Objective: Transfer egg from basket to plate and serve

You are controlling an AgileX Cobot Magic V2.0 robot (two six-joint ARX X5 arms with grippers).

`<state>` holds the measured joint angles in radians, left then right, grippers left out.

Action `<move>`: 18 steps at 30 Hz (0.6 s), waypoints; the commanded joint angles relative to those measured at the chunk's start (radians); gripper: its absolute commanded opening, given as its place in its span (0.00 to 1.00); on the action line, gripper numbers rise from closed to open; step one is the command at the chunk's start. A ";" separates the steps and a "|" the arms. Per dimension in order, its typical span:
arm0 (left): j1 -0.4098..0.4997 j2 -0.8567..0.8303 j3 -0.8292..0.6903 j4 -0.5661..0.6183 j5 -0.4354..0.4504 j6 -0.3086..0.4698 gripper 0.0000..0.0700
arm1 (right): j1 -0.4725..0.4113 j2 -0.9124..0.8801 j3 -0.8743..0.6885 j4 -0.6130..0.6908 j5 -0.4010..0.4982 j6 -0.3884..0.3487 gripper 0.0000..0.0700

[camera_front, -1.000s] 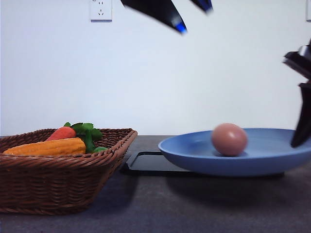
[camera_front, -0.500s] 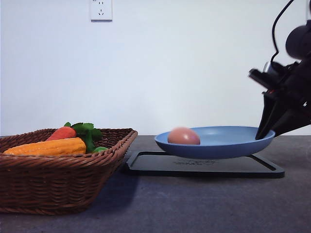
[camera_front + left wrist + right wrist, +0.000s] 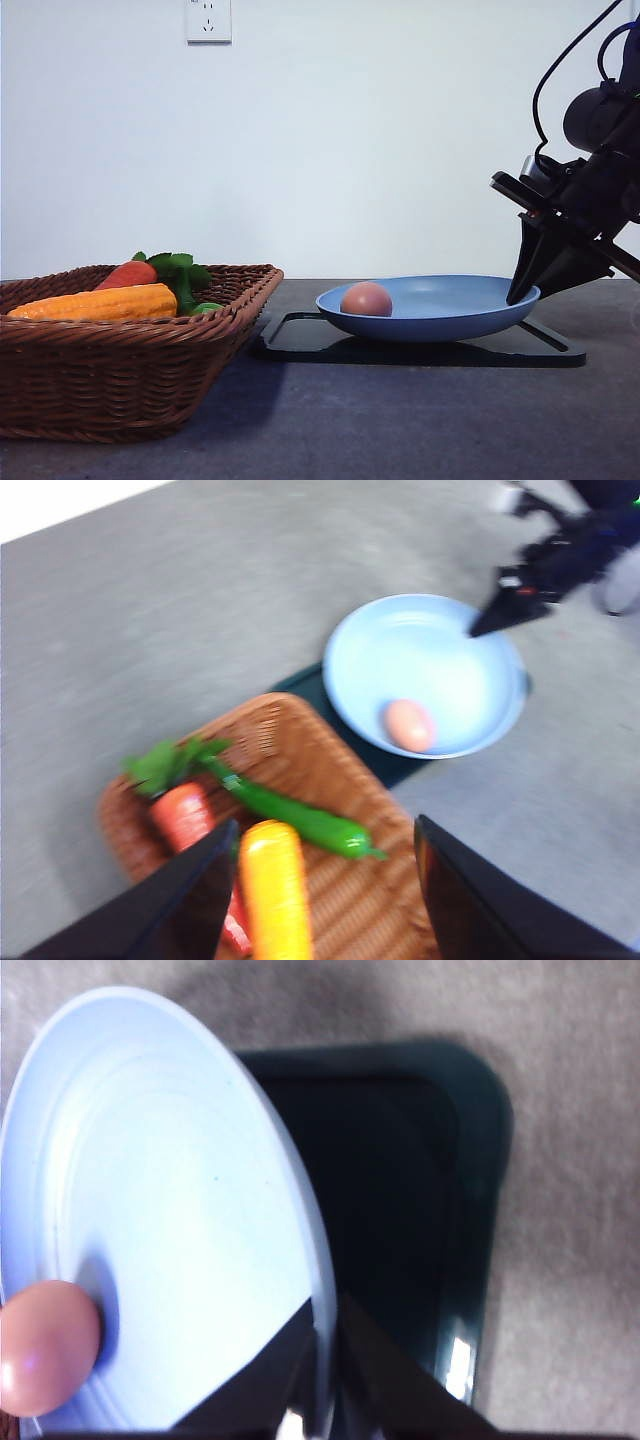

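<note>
— One egg (image 3: 366, 299) on the plate (image 3: 450, 318), at its nine o'clock?
— Yes. Right hand (image 3: 523, 292) pinches the plate's rim at three o'clock, over the tray (image 3: 420, 349). Left hand (image 3: 320, 900) spread wide above the basket (image 3: 120, 375).

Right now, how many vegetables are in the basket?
3: carrot, corn cob and green pepper, all lying in the basket. More could be hidden below its wall.
</note>
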<state>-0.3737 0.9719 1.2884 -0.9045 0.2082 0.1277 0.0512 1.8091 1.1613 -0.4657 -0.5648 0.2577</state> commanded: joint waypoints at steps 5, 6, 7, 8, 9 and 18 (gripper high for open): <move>0.053 -0.111 -0.084 0.065 0.001 -0.023 0.45 | -0.008 0.022 0.024 -0.001 -0.012 -0.011 0.03; 0.059 -0.125 -0.094 0.067 0.001 -0.025 0.45 | -0.008 0.025 0.024 -0.003 -0.011 -0.011 0.05; 0.064 -0.137 -0.101 0.065 0.000 -0.025 0.45 | -0.008 0.029 0.024 -0.006 -0.012 -0.010 0.07; 0.067 -0.147 -0.105 0.064 0.000 -0.027 0.45 | -0.008 0.034 0.024 -0.008 -0.012 -0.010 0.08; 0.070 -0.156 -0.108 0.062 0.000 -0.030 0.45 | -0.008 0.039 0.024 -0.010 -0.012 -0.010 0.09; 0.072 -0.208 -0.109 0.051 0.000 -0.038 0.45 | -0.008 0.059 0.024 -0.009 -0.010 -0.011 0.31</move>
<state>-0.2993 0.7607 1.1702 -0.8580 0.2081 0.1003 0.0437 1.8511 1.1629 -0.4805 -0.5724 0.2581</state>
